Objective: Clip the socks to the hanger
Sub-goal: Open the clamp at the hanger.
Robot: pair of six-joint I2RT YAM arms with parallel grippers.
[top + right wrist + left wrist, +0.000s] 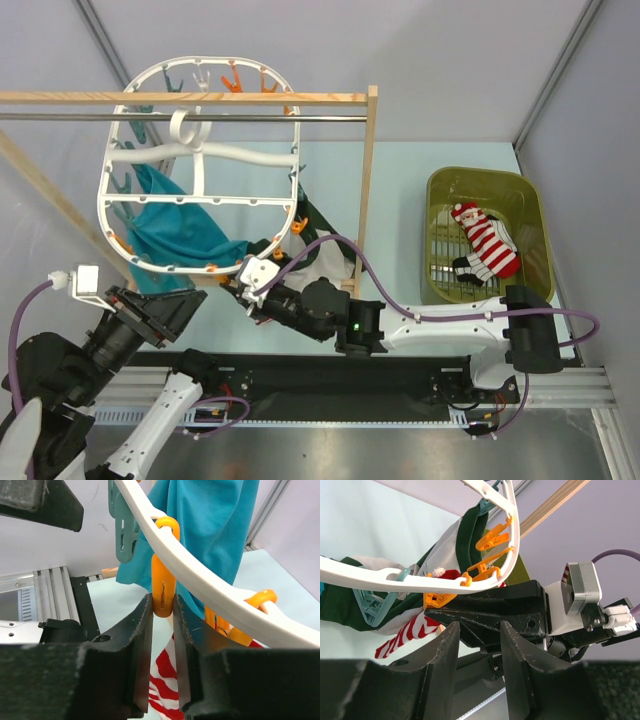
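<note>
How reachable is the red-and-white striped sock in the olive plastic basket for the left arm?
Probably not: the sock lies far right, with the right arm stretched across the way.

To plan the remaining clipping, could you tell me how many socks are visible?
3. A red-and-white sock and a black-toed sock lie in the green basket. A third sock, red-and-white, shows just below the hanger rim. Others may be hidden.

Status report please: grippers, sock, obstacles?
Right gripper shut on orange clip of hanger. Left gripper open, empty. Red-and-white sock hangs under clip. Teal cloth behind, not blocking.
</note>
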